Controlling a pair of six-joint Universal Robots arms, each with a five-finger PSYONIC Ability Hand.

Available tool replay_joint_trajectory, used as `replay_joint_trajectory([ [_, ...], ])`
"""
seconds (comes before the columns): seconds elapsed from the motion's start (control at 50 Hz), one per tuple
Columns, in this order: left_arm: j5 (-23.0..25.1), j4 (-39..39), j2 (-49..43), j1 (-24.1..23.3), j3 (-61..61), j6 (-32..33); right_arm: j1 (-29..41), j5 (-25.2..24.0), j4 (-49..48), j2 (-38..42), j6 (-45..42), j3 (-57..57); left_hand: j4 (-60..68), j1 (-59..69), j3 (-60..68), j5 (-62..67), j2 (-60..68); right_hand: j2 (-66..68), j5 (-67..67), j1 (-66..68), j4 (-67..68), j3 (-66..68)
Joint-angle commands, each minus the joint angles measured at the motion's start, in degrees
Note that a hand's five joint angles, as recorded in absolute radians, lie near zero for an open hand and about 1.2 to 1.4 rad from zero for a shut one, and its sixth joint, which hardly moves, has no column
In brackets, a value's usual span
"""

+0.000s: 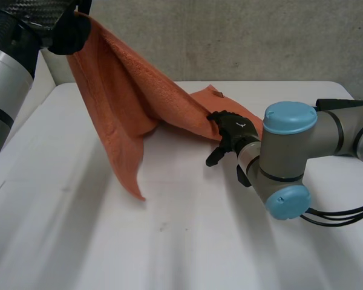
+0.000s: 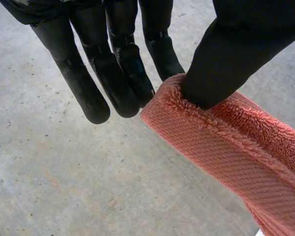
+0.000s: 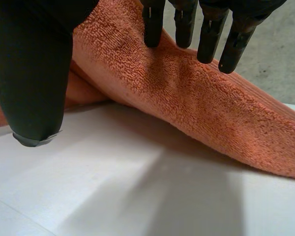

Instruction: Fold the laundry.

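Note:
An orange towel (image 1: 127, 103) hangs from my left hand (image 1: 69, 33), which is raised high over the table's far left. In the left wrist view the thumb (image 2: 236, 49) pinches the towel's hemmed edge (image 2: 226, 157) against the fingers (image 2: 113, 73). The towel slopes down to the right, and its far end rests on the white table (image 1: 187, 241). One corner dangles just above the table. My right hand (image 1: 232, 130) is open at the towel's lower right edge. Its straight fingers (image 3: 187, 24) lie close over the towel (image 3: 196, 103), with the thumb (image 3: 34, 73) spread apart above bare table.
A grey wall (image 1: 260, 36) runs behind the table's far edge. My right arm's elbow with light-blue caps (image 1: 287, 163) sits over the table's right side. Bare table (image 3: 137, 196) spreads below the towel toward the front.

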Motion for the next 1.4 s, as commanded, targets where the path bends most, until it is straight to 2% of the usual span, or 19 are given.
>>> replay_joint_trajectory([
  [0.02, 0.12, 0.01, -0.63, 1.08, 0.00, 0.08, -1.40, -3.45, 1.40, -9.91, -1.61, 10.06, 11.13, 14.20, 11.67, 14.15, 11.39, -2.57, -3.86, -0.99, -3.23, -2.16],
  [0.1, 0.04, -0.08, -0.81, 1.79, -0.27, 0.08, -7.10, -8.37, 0.61, -17.73, -5.47, 18.24, 11.13, 14.20, 11.67, 14.15, 11.39, 1.38, 0.08, 2.95, 0.72, 1.79],
  [0.14, 0.04, -0.25, -0.81, 1.88, -0.53, 0.08, -12.79, -10.73, 0.61, -20.98, -8.19, 21.57, 11.13, 14.20, 11.67, 14.15, 11.39, 2.22, 0.92, 3.80, 1.56, 2.63],
  [0.22, 0.04, -0.17, -0.63, 1.79, -0.71, 0.08, -19.14, -12.24, 0.52, -23.28, -11.19, 22.30, 11.13, 14.20, 11.67, 14.15, 11.39, 3.74, 2.44, 5.31, 3.08, 4.15],
  [0.32, -0.05, -0.08, -0.02, 1.61, -0.27, 0.00, -19.51, -12.77, 1.04, -22.32, -10.93, 18.35, 11.13, 14.20, 11.67, 14.15, 11.39, 1.06, -0.24, 2.64, 0.40, 1.47],
  [0.52, -0.05, -0.17, 0.68, 0.91, 0.88, 0.00, -10.46, -14.00, 1.49, -6.07, -8.04, 5.95, 11.13, 14.20, 11.67, 14.15, 11.39, -2.57, -3.86, -0.99, -3.23, -2.16],
  [0.66, -0.05, -0.25, 1.48, 0.91, 1.14, -0.09, -6.68, -12.77, 0.87, 4.92, -4.87, -5.29, 11.13, 14.20, 11.67, 14.15, 11.39, -2.57, -3.86, -0.99, -3.23, -2.16],
  [0.74, -0.14, -0.25, 2.09, 0.56, 1.14, -0.09, -6.59, -10.05, 0.70, 11.42, -4.43, -13.37, 11.13, 14.20, 11.67, 14.15, 11.39, -2.49, -3.79, -0.92, -3.15, -2.08],
  [0.82, -0.23, -0.17, 3.85, 0.65, 1.14, 0.00, -6.59, -7.06, 1.40, 17.49, -4.96, -21.99, 11.13, 14.20, 11.67, 14.15, 11.39, 13.94, 12.64, 15.51, 13.28, 14.35],
  [0.84, -0.23, -0.17, 4.28, 0.91, 1.14, 0.00, -6.59, -6.80, 1.66, 19.15, -5.22, -24.18, 11.13, 14.20, 11.67, 14.15, 11.39, 38.15, 36.85, 39.72, 37.49, 38.56],
  [0.88, -0.32, -0.17, 4.46, 1.17, 1.05, -0.09, -6.59, -6.53, 2.10, 19.87, -5.57, -25.43, 11.13, 14.20, 11.67, 14.15, 11.39, 66.68, 65.39, 68.26, 66.03, 67.09],
  [0.9, -0.32, -0.17, 4.47, 1.26, 1.05, 0.00, -6.50, -6.44, 2.45, 19.78, -6.01, -25.61, 11.13, 14.20, 11.67, 14.15, 11.39, 67.43, 66.13, 69.00, 66.77, 67.83],
  [0.98, -0.32, -0.17, 4.47, 2.49, 0.88, 0.08, -7.64, -6.88, 4.21, 16.54, -11.79, -22.98, 11.13, 14.20, 11.67, 14.15, 11.39, 67.43, 66.14, 69.01, 66.77, 67.84],
  [1.06, -0.05, -0.34, 3.94, 5.30, 0.35, 0.08, -9.92, -8.46, 4.74, 5.22, -24.96, -14.55, 11.13, 14.20, 11.67, 14.15, 11.39, 67.43, 66.14, 69.01, 66.77, 67.84],
  [1.08, 0.03, -0.34, 3.59, 6.78, 0.18, 0.17, -12.19, -9.68, 5.70, -2.20, -32.74, -10.62, 11.13, 14.20, 11.67, 14.15, 11.39, 67.43, 66.14, 69.01, 66.77, 67.84],
  [1.16, 0.21, -1.04, 2.10, 11.00, -0.26, 0.26, -16.59, -13.11, 11.39, -15.94, -48.67, -2.61, 11.13, 14.20, 11.67, 14.15, 11.39, 67.43, 66.14, 69.01, 66.77, 67.84],
  [1.2, 0.30, -1.40, 0.96, 12.50, -0.53, 0.26, -17.40, -13.82, 14.30, -19.57, -53.19, -0.57, 11.13, 14.20, 11.67, 14.15, 11.39, 67.43, 66.14, 69.01, 66.77, 67.84],
  [1.32, 0.47, -4.11, -2.03, 15.85, -0.53, 0.44, -18.80, -15.40, 23.44, -34.58, -54.71, -0.47, 11.13, 14.20, 11.67, 14.15, 11.39, 67.43, 66.14, 69.01, 66.77, 67.84],
  [1.4, 0.56, -6.40, -3.70, 16.29, -0.44, 0.61, -19.16, -15.32, 27.49, -40.15, -55.05, -1.26, 11.13, 14.20, 11.67, 14.15, 11.39, 67.43, 66.14, 69.01, 66.77, 67.84],
])
